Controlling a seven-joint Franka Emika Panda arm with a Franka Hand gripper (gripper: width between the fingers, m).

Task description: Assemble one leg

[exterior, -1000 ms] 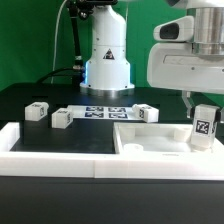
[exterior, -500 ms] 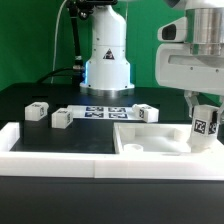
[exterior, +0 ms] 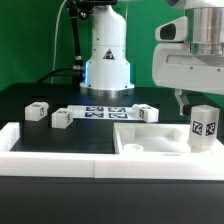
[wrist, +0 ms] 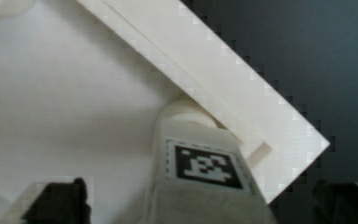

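A white leg (exterior: 205, 127) with a marker tag on its front stands upright on the near right corner of the large flat white panel (exterior: 150, 142) in the exterior view. My gripper (exterior: 201, 104) is just above it, open, with one dark finger (exterior: 180, 102) showing beside the leg's top. In the wrist view the leg (wrist: 208, 170) stands between my two dark fingers (wrist: 60, 202), with a gap on each side. My gripper (wrist: 202, 205) holds nothing.
Three more small white legs lie on the black table: one (exterior: 37, 111) and another (exterior: 61, 118) on the exterior view's left, one (exterior: 147, 112) behind the panel. The marker board (exterior: 105, 111) lies before the robot base. A white rail (exterior: 50, 145) runs along the front.
My gripper has let go of the leg. The leg, slightly tilted before, now stands straight on the panel's corner.
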